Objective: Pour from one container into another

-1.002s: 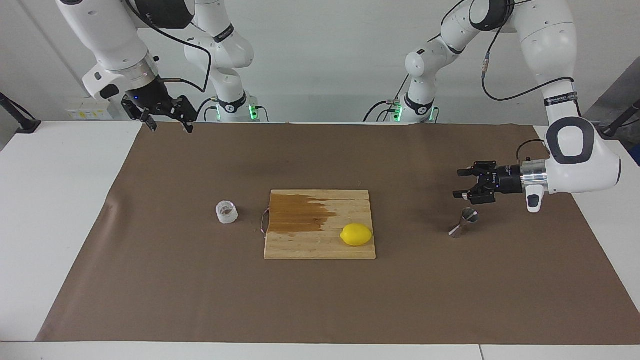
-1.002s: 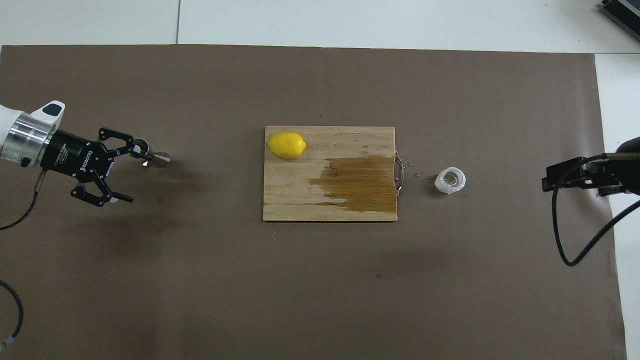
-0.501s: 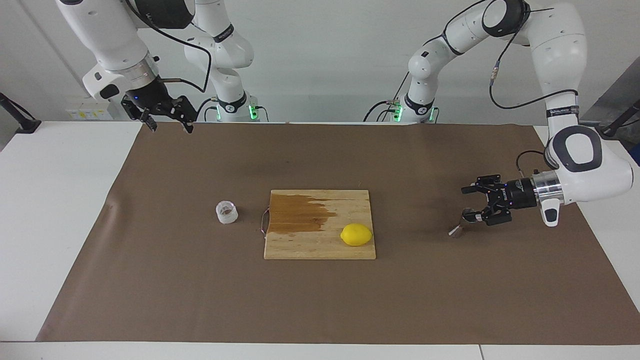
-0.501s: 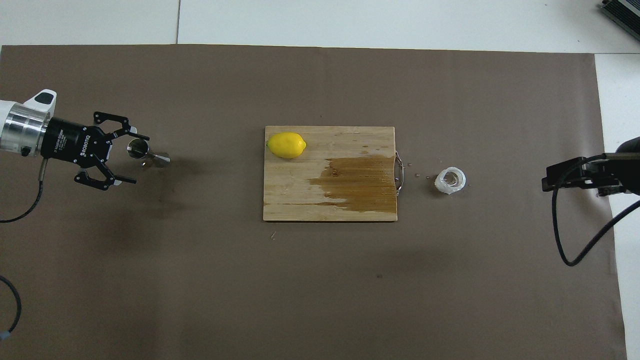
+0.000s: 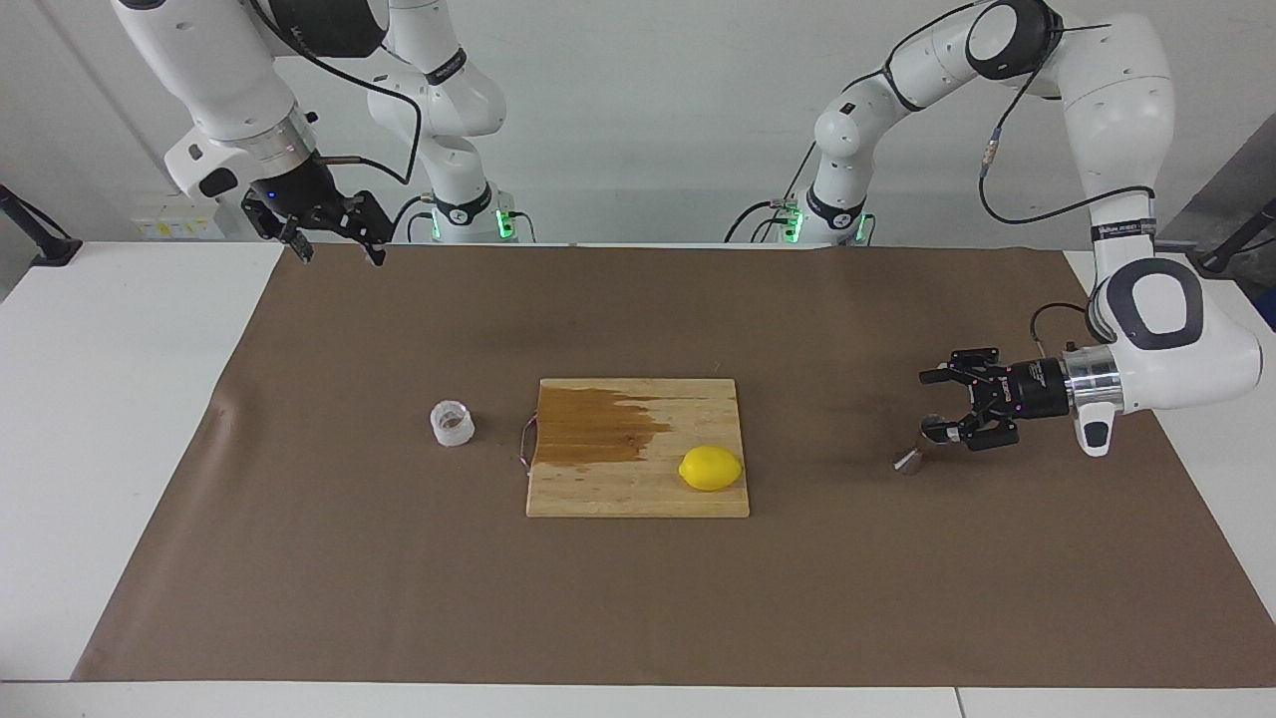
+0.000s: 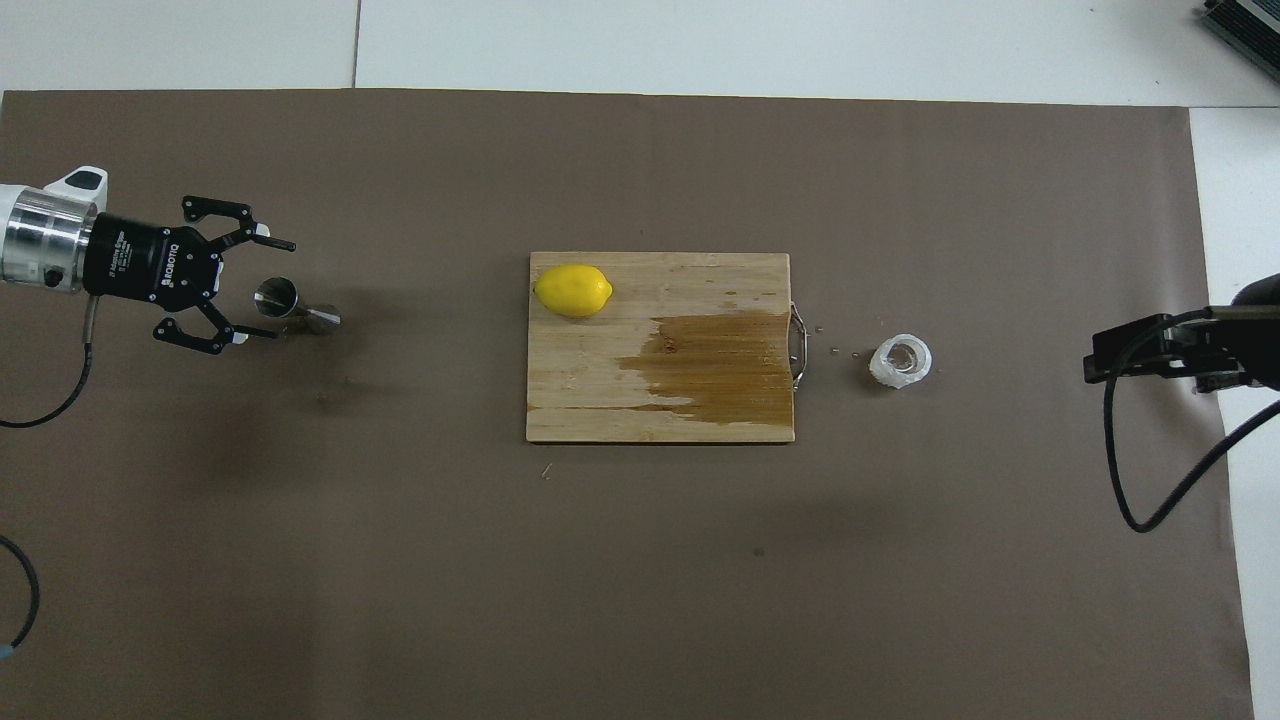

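Picture a clock lying flat on the surface (image 6: 700,40), seen from above, with 12 o'clock pointing away from the robots. A big brown mat (image 6: 640,560) is covering most of it.

At the 9 o'clock end of the mat, the left pincer (image 6: 281,290) is reaching in low and lying on its side. Its two fingers are spread wide apart, and it is not gripping anything. The little shiny metal measuring cup (image 6: 297,310) is standing on the mat right there. Its top rim is sitting below the two spread fingers. I cannot tell if a finger is touching it.

In the middle of the mat a wooden board (image 6: 600,390) is lying flat. It is well apart from the metal measuring cup, which is at 9 o'clock from it. A yellow lemon (image 6: 573,290) is resting on the board, near its 10 o'clock corner. A dark wet patch (image 6: 725,365) is spreading over the board toward its 4 o'clock corner. A thin metal handle (image 6: 797,345) is sticking out at the board's 3 o'clock edge.

At 3 o'clock from the board, near the handle but not touching it, the small glass cup (image 6: 901,361) is standing upright on the mat. It is looking whitish and bumpy. A few tiny drops are lying on the mat between the cup and the handle. Nothing is holding the cup.

At the 3 o'clock end, the right pincer (image 5: 341,257) is hanging high over the edge of the mat and waiting. Its fingers are spread apart and gripping nothing.
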